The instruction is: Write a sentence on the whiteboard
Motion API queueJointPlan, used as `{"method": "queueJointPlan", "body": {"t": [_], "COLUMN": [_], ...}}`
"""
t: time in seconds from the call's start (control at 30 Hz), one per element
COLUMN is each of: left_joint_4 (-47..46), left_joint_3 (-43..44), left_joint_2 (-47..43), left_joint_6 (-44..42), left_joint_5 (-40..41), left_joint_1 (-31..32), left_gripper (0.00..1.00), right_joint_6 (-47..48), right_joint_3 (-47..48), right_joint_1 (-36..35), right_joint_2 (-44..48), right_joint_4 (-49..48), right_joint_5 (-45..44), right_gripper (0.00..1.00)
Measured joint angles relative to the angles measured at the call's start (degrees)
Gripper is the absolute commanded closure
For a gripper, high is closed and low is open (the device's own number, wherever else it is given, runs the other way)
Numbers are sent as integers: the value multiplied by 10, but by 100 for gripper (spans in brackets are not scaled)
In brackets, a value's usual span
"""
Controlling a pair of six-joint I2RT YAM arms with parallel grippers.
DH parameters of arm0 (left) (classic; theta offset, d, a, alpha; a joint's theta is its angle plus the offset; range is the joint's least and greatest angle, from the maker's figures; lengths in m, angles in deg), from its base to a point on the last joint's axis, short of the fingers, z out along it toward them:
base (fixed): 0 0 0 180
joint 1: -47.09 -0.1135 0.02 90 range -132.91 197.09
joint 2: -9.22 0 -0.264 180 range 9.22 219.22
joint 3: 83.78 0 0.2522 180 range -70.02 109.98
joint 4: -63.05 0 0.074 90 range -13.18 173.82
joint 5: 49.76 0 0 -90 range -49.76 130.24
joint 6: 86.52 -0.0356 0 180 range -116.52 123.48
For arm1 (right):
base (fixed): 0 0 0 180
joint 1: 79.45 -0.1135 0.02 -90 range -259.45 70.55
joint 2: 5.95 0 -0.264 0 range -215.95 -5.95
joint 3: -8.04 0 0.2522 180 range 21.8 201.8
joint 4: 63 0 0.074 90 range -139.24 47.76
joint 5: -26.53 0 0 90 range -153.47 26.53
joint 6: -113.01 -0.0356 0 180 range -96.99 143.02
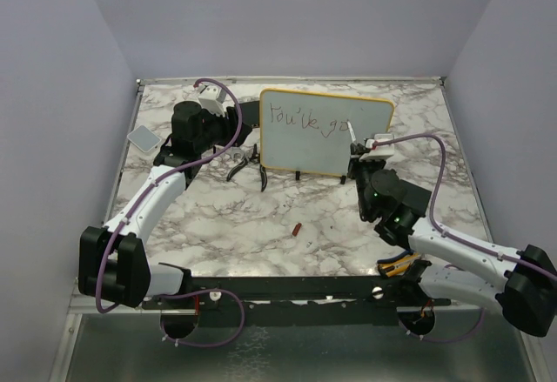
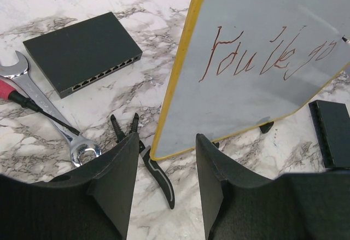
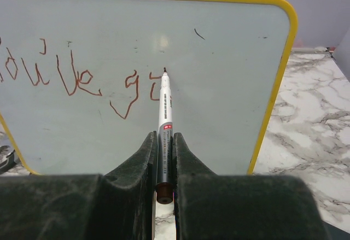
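Right gripper (image 3: 164, 158) pinches the marker (image 3: 164, 109) tight, tip on the whiteboard (image 3: 219, 87) to extend the sentence (image 3: 71, 78) (reading "You've go"); board upright near the desk's (image 1: 261, 243) far edge; left gripper (image 2: 167, 141) half open, empty, beside it.

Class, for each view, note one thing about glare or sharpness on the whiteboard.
Top external: whiteboard evenly lit, sentence small and faint. Left wrist: writing sharp, a pale reflected streak at upper right. Right wrist: soft glare spot above the marker tip.
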Motion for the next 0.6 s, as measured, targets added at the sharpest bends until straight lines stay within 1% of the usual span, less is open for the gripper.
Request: {"method": "queueJointPlan", "body": {"t": [0.23,0.6], "left_joint_4": [0,0], "left_joint_3": [0,0], "left_joint_2": [-2,-3], "left_joint_6": [0,0], "left_joint_5": [0,0], "left_joint_1": [0,0], "left_gripper": [52,52], "right_joint_6": [7,19], "right_joint_3": [0,-4], "right_joint_1": [2,3], "right_joint_2": [-18,-7], "right_joint_4": [-7,-9], "right_joint_5": [-14,-53], "right_gripper": [99,100]}}
